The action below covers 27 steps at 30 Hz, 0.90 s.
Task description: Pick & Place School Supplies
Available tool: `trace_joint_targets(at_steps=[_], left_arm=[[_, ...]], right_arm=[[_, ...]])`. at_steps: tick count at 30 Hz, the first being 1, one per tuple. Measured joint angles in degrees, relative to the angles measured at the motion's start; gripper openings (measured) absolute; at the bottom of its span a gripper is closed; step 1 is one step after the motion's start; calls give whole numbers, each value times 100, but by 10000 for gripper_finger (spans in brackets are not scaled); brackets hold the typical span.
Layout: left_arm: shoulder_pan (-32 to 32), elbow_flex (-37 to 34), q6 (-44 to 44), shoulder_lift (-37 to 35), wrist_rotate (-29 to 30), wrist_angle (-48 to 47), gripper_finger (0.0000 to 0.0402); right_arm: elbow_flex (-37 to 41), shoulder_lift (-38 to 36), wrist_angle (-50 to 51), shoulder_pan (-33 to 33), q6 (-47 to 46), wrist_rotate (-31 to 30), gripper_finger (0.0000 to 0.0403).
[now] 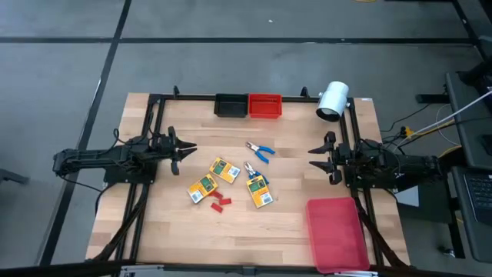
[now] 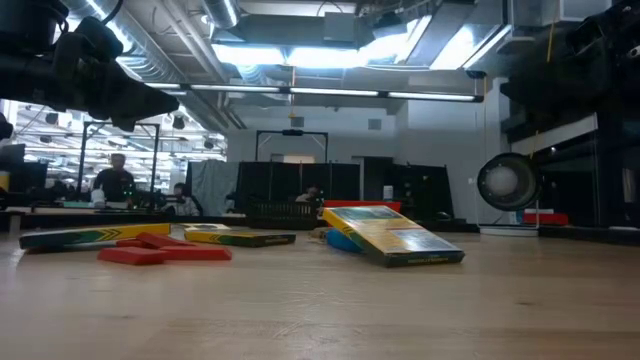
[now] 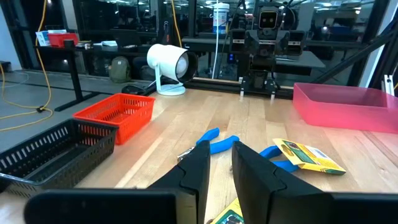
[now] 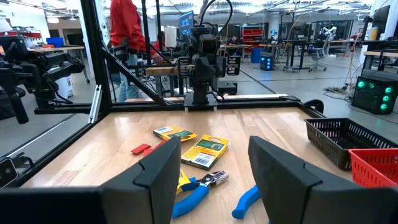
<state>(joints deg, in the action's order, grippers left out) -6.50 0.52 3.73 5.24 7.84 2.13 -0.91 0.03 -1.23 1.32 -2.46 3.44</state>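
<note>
School supplies lie clustered at mid-table between both arms: three yellow-and-green printed boxes, two blue-handled plier-like tools and tiny red pieces. The left gripper, fingers parted and empty, sits just beside the nearest box, which lies inboard of it. The right gripper, also spread and empty, sits farther off, nearer the pliers. The left wrist view shows the red mesh bin beyond; the low view hides the pliers.

3 boxes, 2 pliers, 3 red pcs.
</note>
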Motion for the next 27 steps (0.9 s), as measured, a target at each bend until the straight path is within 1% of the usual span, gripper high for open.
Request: trace_joint_targets(at_steps=[10, 11, 12, 14, 16, 18, 20, 22, 23, 24, 27], left_arm=[[0, 0, 0, 0, 0, 0, 63], [0, 2, 0, 0, 0, 0, 63], [0, 1, 0, 0, 0, 0, 63], [2, 2, 2, 1, 0, 0, 63], [1, 1, 0, 0, 0, 0, 63], [1, 1, 2, 0, 0, 0, 63], [0, 0, 0, 0, 0, 0, 63], [0, 0, 1, 0, 0, 0, 63], [0, 0, 1, 0, 0, 0, 63], [2, 0, 2, 2, 0, 0, 63], [0, 0, 2, 0, 0, 0, 63]], right_arm=[[-1, 0, 0, 2, 5, 0, 194], [0, 0, 0, 1, 126, -14, 194], [0, -2, -1, 16, 492, -156, 194], [0, -1, -9, 52, 1488, -750, 194], [0, -2, -82, 61, 2295, -1171, 194], [0, 0, -120, 59, 2738, -1445, 194], [0, 0, -134, 61, 2843, -1592, 194], [0, 0, -154, 59, 2609, -1614, 194], [0, 0, -170, 59, 2271, -1588, 194], [0, -1, -170, 51, 1654, -1433, 194], [0, 0, -127, -13, -1299, -303, 194]])
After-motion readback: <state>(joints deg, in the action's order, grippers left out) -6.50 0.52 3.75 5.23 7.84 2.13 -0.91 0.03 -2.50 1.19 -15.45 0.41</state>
